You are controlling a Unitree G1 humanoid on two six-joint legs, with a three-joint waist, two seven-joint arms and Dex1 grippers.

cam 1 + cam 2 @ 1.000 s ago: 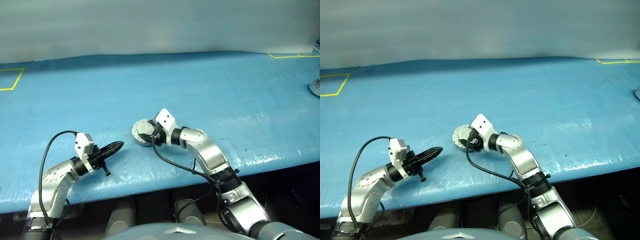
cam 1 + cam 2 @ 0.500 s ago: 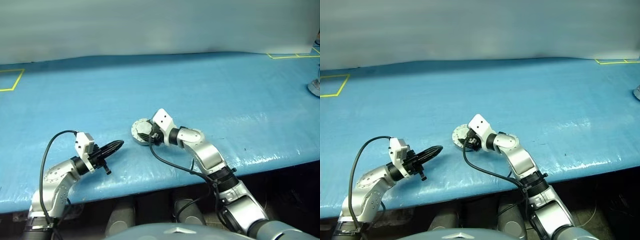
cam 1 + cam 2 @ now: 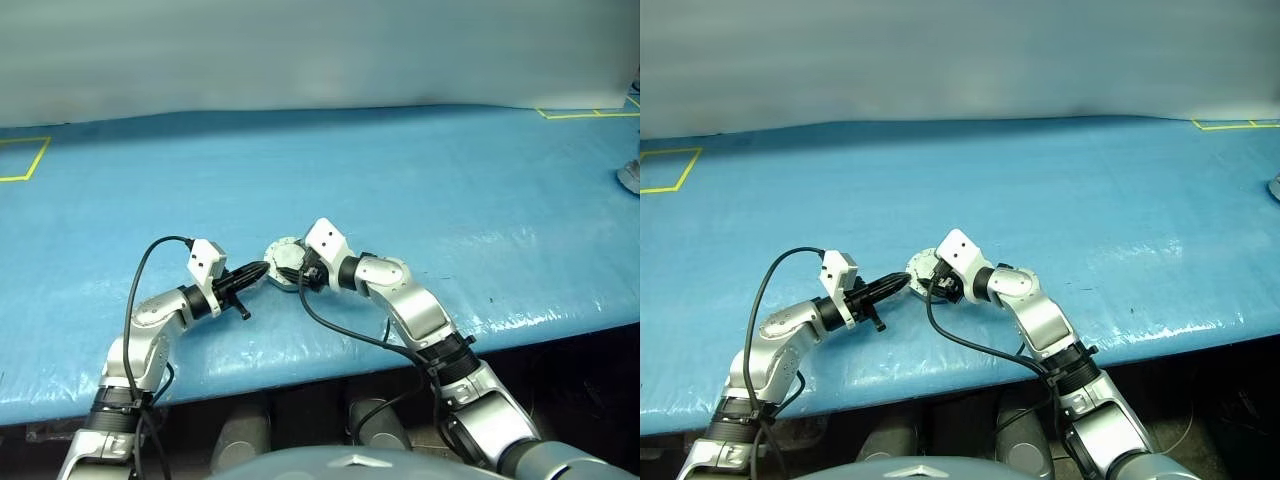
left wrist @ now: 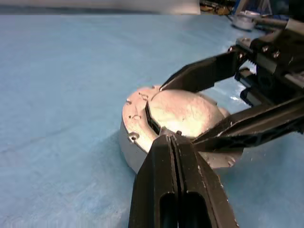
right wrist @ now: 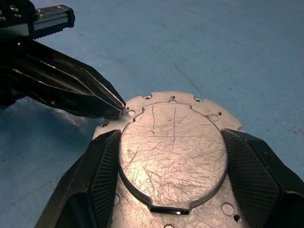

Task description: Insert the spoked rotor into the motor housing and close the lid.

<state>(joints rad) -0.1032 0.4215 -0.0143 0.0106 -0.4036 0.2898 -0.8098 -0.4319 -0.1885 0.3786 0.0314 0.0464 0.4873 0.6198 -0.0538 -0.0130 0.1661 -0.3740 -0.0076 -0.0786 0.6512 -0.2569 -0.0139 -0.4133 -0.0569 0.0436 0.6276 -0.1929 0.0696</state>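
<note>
Two sets of jaws at one housing (image 5: 209, 111). Right jaws: spread wide, straddling the lid, a pad against each side, grasping the lid and steadying it. Left jaws: clenched on nothing, tip touching the housing's flange just beside the lid (image 5: 173, 152).

Judged progress: nearly done. Lid down over the housing, plain scratched face up, lying inside the flange. No rotor anywhere on the counter (image 3: 450, 170), so probably already inside, under the lid. Left to do, at most: pressing the lid fully home, then letting go. Hard to tell whether fully seated.

From the right wrist: lid from above, its whole outline ringed by the flange with its small holes, a notch at one edge, the left tip meeting the flange. From the left wrist: what that view lacks, namely the housing's side wall (image 4: 130, 147) standing on the counter and a dark edge along one side of the lid (image 4: 185, 111), perhaps a slight step. From the head: the housing (image 3: 283, 262) near the counter's front edge, between both arms, its right part hidden behind the right wrist.
</note>
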